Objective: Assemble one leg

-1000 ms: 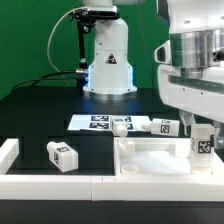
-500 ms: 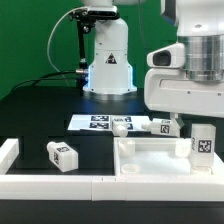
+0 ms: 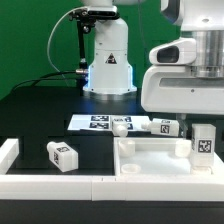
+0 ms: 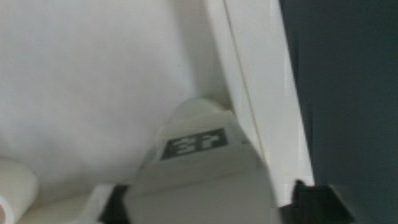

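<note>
Hovering with its fingers spread, the pincer [image 4: 210,207] hangs straight above the leg [image 3: 203,143], which stands upright beneath it in a corner of the panel [image 3: 150,158].

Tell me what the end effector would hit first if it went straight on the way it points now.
Likely the upright leg, which lies in line with the open end effector, at the corner of the white panel; the gap to it, if any, cannot be judged.
</note>
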Robot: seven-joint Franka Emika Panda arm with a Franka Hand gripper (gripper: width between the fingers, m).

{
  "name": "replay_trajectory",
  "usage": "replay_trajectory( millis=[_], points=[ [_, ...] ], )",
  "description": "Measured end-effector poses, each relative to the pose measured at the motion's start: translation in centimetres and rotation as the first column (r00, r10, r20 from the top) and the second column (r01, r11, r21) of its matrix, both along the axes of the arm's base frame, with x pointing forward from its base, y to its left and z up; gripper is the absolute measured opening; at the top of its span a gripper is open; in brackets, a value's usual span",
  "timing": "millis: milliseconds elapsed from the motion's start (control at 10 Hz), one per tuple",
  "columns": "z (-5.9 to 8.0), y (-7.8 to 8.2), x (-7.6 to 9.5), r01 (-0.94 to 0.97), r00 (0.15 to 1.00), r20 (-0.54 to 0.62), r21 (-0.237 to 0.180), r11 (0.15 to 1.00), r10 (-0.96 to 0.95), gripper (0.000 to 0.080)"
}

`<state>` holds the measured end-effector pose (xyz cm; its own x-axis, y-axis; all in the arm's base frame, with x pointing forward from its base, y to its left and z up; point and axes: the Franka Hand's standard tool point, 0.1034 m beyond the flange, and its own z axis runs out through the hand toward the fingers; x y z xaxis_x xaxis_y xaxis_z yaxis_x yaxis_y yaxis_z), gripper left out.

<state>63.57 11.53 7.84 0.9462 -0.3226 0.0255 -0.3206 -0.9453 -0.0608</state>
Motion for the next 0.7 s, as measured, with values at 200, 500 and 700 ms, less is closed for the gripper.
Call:
replay_trajectory(
  millis=[200,500,700],
  points=[
    [-0.03,-0.01,-0.02,0.146,0.989,-0.008,0.008,0.989,-0.146,0.0285],
    [-0.09,-0.32,0.30,0.374,0.927,-0.025,0.015,0.927,-0.374,0.0285],
    [-0.20,-0.26,0.43,0.645,0.764,-0.049,0.042,0.763,-0.643,0.0285]
  ],
)
